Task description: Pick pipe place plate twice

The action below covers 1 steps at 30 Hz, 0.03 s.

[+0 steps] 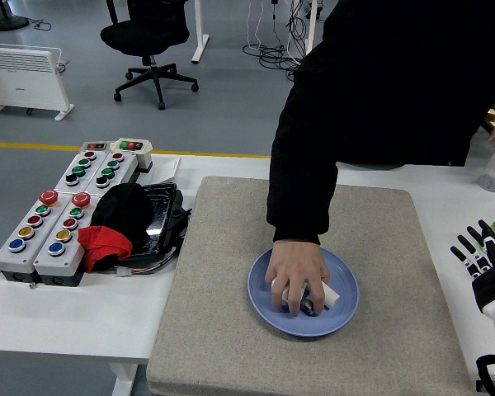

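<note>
While person's hand covers, two pipes, one plate
</note>
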{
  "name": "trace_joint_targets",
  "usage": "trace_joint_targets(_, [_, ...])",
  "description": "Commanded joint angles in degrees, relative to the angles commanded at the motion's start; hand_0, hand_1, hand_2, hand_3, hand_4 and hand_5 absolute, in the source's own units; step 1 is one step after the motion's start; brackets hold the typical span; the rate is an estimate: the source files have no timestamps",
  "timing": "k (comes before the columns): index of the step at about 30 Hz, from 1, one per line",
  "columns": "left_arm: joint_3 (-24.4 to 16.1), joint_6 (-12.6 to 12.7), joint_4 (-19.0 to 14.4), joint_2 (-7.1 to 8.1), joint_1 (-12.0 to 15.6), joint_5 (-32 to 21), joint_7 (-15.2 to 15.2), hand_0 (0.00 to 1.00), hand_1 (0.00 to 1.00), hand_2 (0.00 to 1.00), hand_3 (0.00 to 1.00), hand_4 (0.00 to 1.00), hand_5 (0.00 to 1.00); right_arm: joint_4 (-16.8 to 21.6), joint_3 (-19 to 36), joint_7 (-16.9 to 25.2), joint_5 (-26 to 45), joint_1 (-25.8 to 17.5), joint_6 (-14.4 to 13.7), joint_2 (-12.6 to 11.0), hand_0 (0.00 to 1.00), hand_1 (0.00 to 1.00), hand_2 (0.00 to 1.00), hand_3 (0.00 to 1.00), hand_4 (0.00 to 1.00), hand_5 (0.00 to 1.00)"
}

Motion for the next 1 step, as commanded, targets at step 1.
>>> trace_joint_targets(1, [0.0,0.0,0.0,0.00,0.0,0.0,0.0,0.718,0.745,0.702,0.647,0.394,0.998,0.0,0.0,0.0,0.0,0.0,-0.1,0.0,0.739,0.698,0.757,0.764,0.487,0.509])
